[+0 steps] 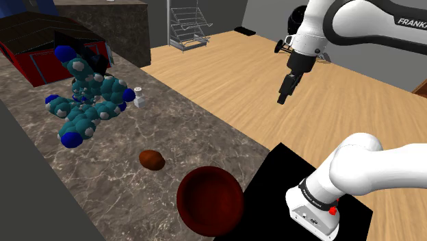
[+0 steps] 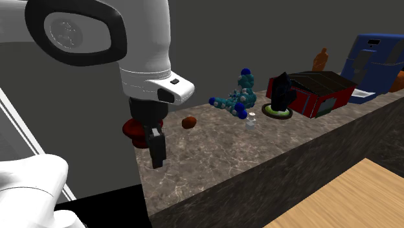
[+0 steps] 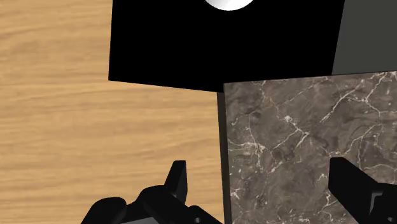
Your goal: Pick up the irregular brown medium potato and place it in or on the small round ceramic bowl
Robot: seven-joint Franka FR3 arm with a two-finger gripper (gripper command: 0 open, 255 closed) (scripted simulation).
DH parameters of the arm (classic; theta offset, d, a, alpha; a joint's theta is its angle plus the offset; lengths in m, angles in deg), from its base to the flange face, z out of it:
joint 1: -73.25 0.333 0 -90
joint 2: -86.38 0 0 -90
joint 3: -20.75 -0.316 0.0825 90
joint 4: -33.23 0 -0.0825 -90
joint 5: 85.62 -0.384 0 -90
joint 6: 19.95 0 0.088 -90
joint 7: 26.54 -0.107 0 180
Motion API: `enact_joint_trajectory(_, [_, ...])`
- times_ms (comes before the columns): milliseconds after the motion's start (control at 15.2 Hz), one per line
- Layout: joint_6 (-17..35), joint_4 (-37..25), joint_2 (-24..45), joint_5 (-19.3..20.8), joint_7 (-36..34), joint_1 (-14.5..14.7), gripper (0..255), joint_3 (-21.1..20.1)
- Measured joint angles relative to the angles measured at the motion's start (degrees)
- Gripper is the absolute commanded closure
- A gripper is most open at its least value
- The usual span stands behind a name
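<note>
Step in hand: approach, nothing grasped yet. The gripper hangs high, well apart from the bowl, above the counter's edge where it meets the wooden floor. Its fingers are spread with nothing between them. The potato, brown and lumpy, lies untouched on the marble counter just beside the bowl, on the bowl's side away from the stand. The bowl is dark red, round and empty, near the stand's corner. A teal ball-cluster model sits well beyond the potato from the bowl. My guess at the next move: travel across past the bowl, descend over the potato, set the fingers across its narrower width, then close.
</note>
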Motion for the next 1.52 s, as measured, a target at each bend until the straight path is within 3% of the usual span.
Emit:
enact_joint_trajectory(264, [2.9,0.4,1.9,-1.3,-1.1,1.3,0,-2.0])
enact_joint_trajectory(990, [19.2,-1.5,16.2,-5.2,-6.2,6.9,0,-12.4])
enact_joint_trajectory(1518, [29.0,-8.2,30.2,-2.8,-10.8,9.0,0,-19.6])
